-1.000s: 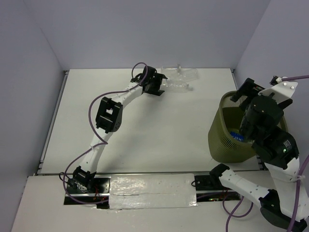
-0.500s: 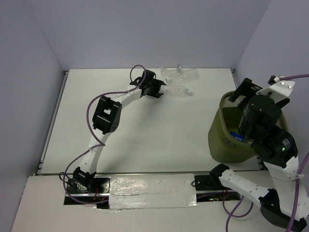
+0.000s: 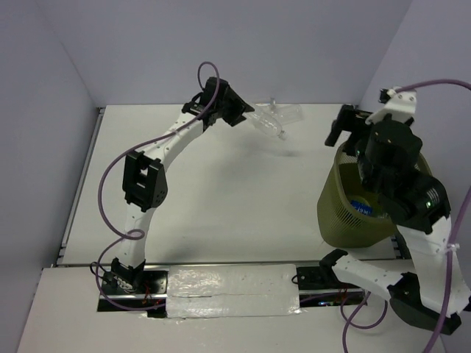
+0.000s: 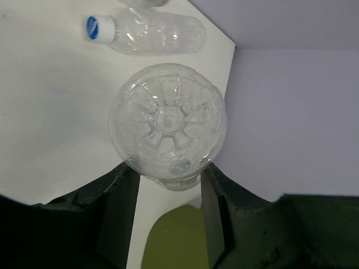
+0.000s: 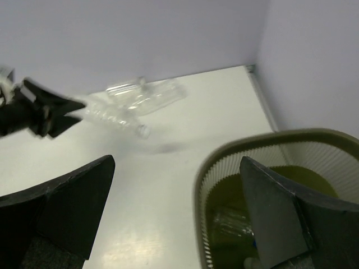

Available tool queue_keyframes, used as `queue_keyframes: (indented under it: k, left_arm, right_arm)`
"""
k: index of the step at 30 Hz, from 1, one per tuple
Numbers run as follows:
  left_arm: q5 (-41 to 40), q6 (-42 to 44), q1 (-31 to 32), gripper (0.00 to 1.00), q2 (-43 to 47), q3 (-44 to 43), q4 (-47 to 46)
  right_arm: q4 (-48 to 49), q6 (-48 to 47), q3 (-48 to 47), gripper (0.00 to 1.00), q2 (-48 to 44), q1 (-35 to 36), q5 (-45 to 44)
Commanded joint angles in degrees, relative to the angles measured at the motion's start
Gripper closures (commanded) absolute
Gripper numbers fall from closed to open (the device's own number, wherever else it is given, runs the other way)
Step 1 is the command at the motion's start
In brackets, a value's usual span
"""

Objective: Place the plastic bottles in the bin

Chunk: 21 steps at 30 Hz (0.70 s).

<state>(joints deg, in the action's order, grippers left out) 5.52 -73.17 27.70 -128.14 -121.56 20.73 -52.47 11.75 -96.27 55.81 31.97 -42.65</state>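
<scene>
My left gripper (image 3: 243, 116) is shut on a clear plastic bottle (image 3: 268, 125) and holds it in the air over the table's far edge. In the left wrist view its ribbed base (image 4: 168, 123) faces the camera between the fingers (image 4: 115, 213). Another clear bottle (image 4: 151, 35) with a white and blue cap lies on the table behind it (image 3: 285, 112). The olive mesh bin (image 3: 346, 220) stands at the right and holds a bottle with a blue label (image 3: 364, 208). My right gripper (image 5: 177, 159) hangs open and empty above the bin's rim (image 5: 224, 154), where a bottle (image 5: 230, 224) shows inside.
The back wall and the right wall close in the white table (image 3: 221, 198). The bin sits against the right wall. A taped strip (image 3: 232, 290) runs along the near edge between the arm bases.
My left gripper has shut on the bottle and lifted it off the table. The right arm has swung to the left and toward the back, still open.
</scene>
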Motion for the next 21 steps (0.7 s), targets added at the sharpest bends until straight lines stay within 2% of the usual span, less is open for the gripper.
queue_keyframes:
  k: [1,3,10,16,21]
  left_arm:
    - [5.02,13.03,-0.63,0.53,4.46,-2.81,5.02]
    - [6.86,15.23,-0.63,0.52,6.31,-0.36,5.02]
    - [15.04,26.56,-0.63,0.51,12.02,0.35,13.01]
    - [20.57,32.47,-0.63,0.50,18.96,5.97,18.54]
    - [23.65,35.28,-0.63,0.50,22.14,6.16,21.10]
  right_arm:
    - [-4.47,-2.96,-5.41,0.00,5.78,0.29,14.68]
    - [-6.67,-4.01,-8.74,0.00,10.09,0.55,20.21]
    - [-14.67,-7.70,-10.70,0.00,20.03,3.80,29.01]
    - [-10.83,-8.93,-7.45,0.00,25.21,6.00,31.40]
    - [-5.29,-9.46,-4.28,0.00,27.15,6.18,33.15]
